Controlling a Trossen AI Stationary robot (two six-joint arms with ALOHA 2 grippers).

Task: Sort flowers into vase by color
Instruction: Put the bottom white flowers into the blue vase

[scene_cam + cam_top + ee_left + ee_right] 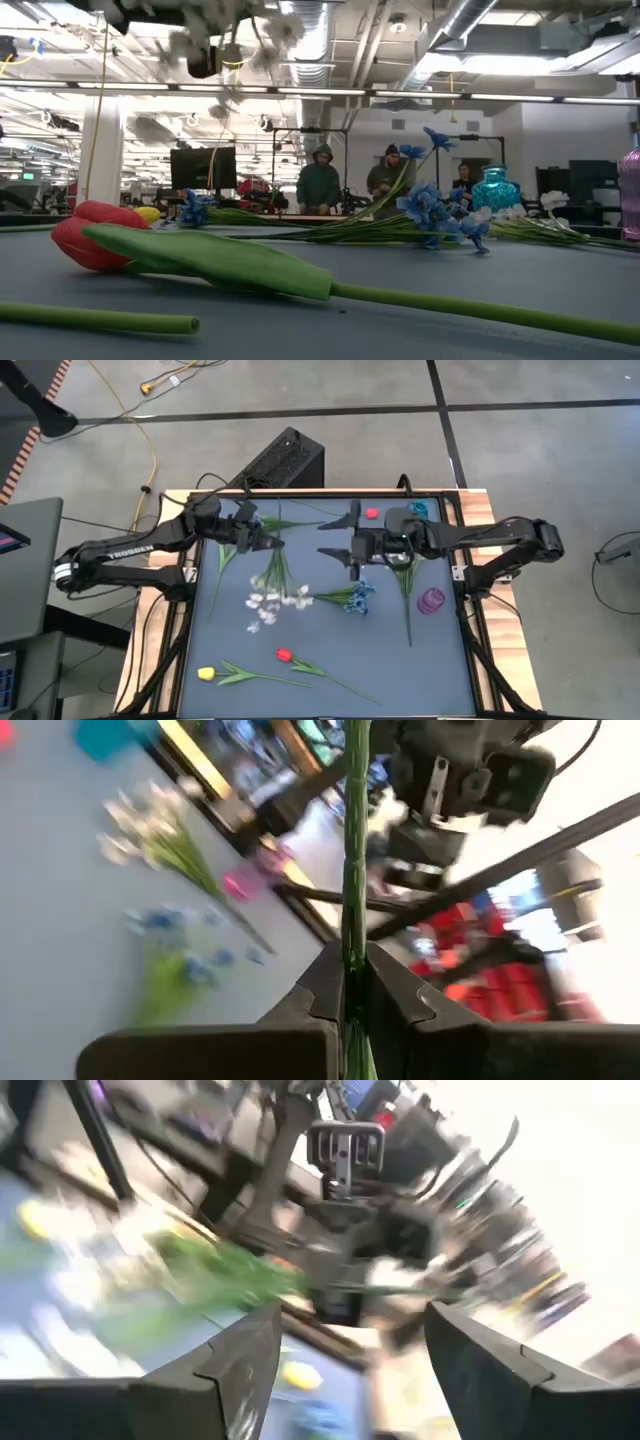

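My left gripper is shut on the thin green stem of a white flower spray, whose blossoms float high above the table. My right gripper faces it from the right, open, with nothing between its fingers. Blue flowers lie at the middle of the mat. A red tulip and a yellow tulip lie on their sides near the front edge. A purple vase and a teal vase stand at the right. My left gripper pinches the spray's stem between its two fingers. The fingers come level from the table's left and lie across the stem. The spray is lifted clear of the mat, its blossom end toward the table's near edge.
More green stems lie between the blue flowers and the purple vase. A small red thing sits at the far edge by the teal vase. A black box stands behind the table. People stand in the room far behind.
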